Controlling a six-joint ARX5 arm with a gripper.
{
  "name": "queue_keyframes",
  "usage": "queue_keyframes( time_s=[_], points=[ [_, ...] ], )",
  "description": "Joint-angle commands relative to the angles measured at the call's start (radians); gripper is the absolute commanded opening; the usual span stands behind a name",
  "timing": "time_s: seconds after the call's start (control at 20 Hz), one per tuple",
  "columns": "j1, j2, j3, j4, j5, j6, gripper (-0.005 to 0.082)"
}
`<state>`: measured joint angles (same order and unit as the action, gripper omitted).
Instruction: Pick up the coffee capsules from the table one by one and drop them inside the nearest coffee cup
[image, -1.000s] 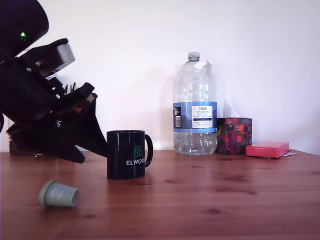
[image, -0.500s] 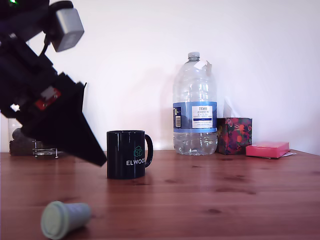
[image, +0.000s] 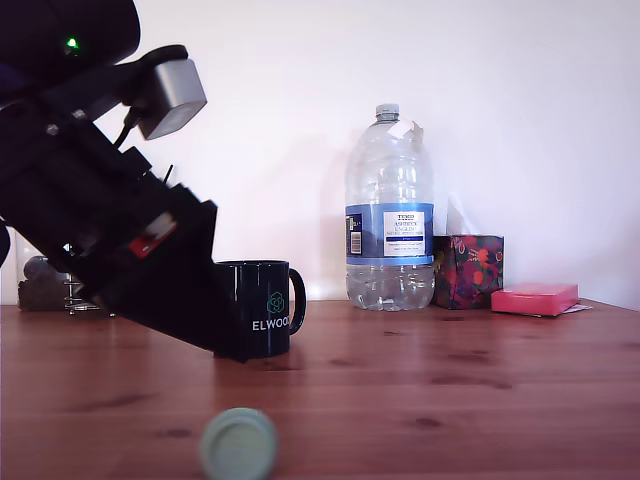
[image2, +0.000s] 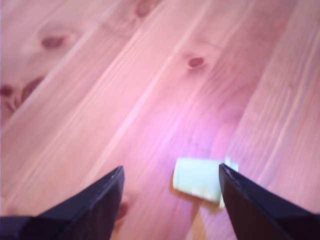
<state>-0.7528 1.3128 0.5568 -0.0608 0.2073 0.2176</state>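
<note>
One capsule (image: 238, 445) (mint), one mug (image: 262, 308)

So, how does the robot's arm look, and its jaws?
The arm is bulky and black, with a small green light near its top and a red mark on its side. A grey box-shaped camera with a black cable sits on it. The gripper has two black, wedge-shaped jaws tapering to points.

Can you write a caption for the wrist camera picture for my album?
Open jaws of the gripper above a mint-green capsule lying on the wooden table.
</note>
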Motion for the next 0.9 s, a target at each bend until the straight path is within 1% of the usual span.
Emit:
queue_keyframes(
  time_s=[0.0, 0.15, 0.2, 0.25, 0.35, 0.45, 0.7, 0.75, 0.85],
  points=[
    [-0.008, 0.018, -0.019, 0.009, 0.000, 0.122, 0.0552],
    [-0.017, 0.018, -0.019, 0.018, 0.001, 0.352, 0.0552],
    [-0.018, 0.018, -0.019, 0.026, 0.001, 0.409, 0.0552],
    [-0.018, 0.018, -0.019, 0.039, 0.001, 0.460, 0.0552],
    [-0.018, 0.020, -0.019, 0.065, 0.001, 0.519, 0.0552],
    [-0.018, 0.034, -0.009, 0.093, 0.001, 0.552, 0.0552],
    [-0.013, 0.166, 0.102, 0.092, 0.002, 0.554, 0.0552],
    [-0.011, 0.196, 0.129, 0.092, 0.006, 0.554, 0.0552],
    [-0.010, 0.251, 0.184, 0.091, 0.032, 0.552, 0.0551]
  ],
)
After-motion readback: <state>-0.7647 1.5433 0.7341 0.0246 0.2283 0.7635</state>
